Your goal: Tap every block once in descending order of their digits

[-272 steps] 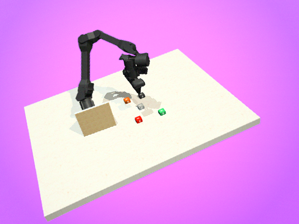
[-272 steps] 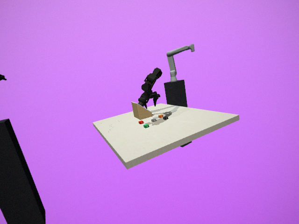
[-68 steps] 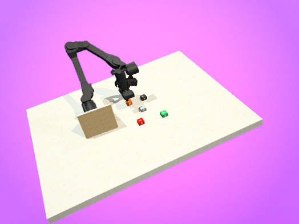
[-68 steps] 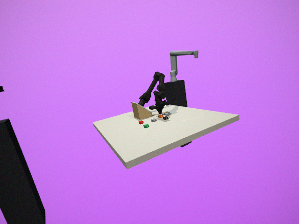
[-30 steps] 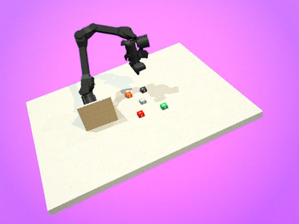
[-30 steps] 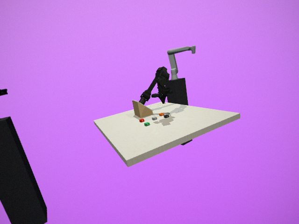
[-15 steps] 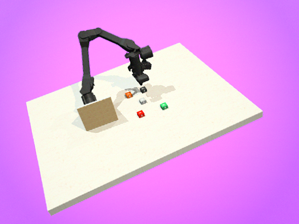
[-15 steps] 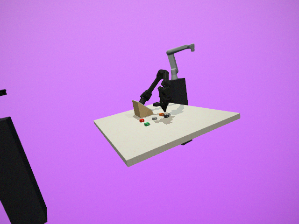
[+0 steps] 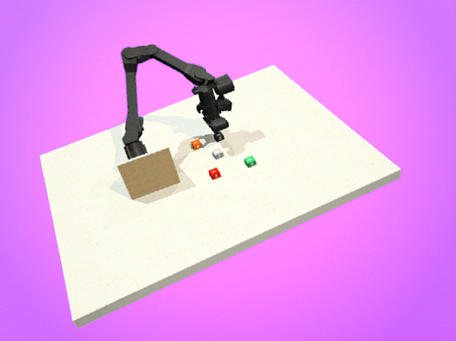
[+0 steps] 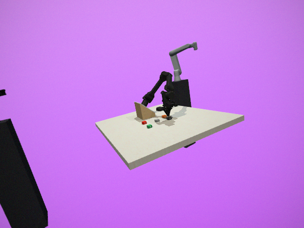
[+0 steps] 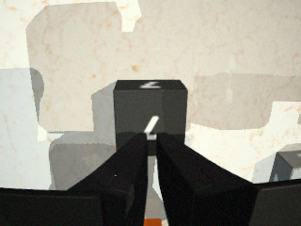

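Observation:
My gripper point(image 9: 216, 132) point(image 10: 168, 115) point(image 11: 150, 142) is shut with nothing between its tips. The tips are at or just above the top of the black block point(image 9: 219, 137) point(image 10: 169, 118) point(image 11: 134, 110); contact cannot be told. They partly cover its white top digit, which looks like a 7. The orange block point(image 9: 196, 144) point(image 10: 164, 116) point(image 11: 152, 222) sits close by, mostly hidden in the wrist view. The grey block point(image 9: 217, 154) point(image 10: 156, 120) point(image 11: 288, 167) is at the wrist view's right edge. The red block point(image 9: 213, 173) point(image 10: 144, 122) and green block point(image 9: 249, 161) point(image 10: 149, 126) lie farther off; their digits are unreadable.
A brown wedge-shaped board point(image 9: 149, 174) point(image 10: 145, 112) stands in front of the arm's base on the pale table point(image 9: 141, 248) point(image 10: 137, 147). A grey arm point(image 10: 175, 62) on a black pedestal point(image 10: 182, 93) stands behind the table.

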### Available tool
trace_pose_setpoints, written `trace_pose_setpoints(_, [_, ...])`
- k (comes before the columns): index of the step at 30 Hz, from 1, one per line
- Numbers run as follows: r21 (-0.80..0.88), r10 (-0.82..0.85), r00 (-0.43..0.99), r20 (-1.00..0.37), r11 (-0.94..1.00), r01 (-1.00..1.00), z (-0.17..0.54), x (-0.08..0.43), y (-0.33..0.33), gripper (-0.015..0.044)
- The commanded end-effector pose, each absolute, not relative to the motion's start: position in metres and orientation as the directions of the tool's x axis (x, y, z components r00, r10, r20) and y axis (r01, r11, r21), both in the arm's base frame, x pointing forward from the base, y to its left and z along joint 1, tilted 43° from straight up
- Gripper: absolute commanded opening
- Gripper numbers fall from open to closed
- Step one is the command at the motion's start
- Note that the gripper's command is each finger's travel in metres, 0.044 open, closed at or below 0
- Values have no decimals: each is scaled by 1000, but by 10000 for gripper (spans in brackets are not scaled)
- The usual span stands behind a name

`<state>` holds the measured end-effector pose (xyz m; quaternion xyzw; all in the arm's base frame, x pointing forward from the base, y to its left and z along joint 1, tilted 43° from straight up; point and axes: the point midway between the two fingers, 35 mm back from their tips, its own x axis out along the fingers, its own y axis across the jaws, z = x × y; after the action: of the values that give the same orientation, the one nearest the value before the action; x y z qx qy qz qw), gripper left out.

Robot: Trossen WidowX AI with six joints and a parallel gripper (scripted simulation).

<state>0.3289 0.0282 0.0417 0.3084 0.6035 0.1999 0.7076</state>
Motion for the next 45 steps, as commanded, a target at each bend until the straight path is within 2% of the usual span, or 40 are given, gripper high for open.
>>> trace_pose_setpoints(1, [682,661,183,-728,725,96,34,328,35,20])
trace_pose_setpoints(18, [681,660,183,-729,726,97,57,323,14,20])
trace_pose_setpoints(24, [679,658,182,-731,727,98,112,309,-37,20])
trace_pose_setpoints(31, [679,658,182,-731,727,98,114,308,-38,20])
trace_pose_setpoints(35, [663,641,183,-746,741,106,81,294,-75,20])
trace_pose_setpoints(45, [671,650,178,-739,735,103,-16,203,-156,20])
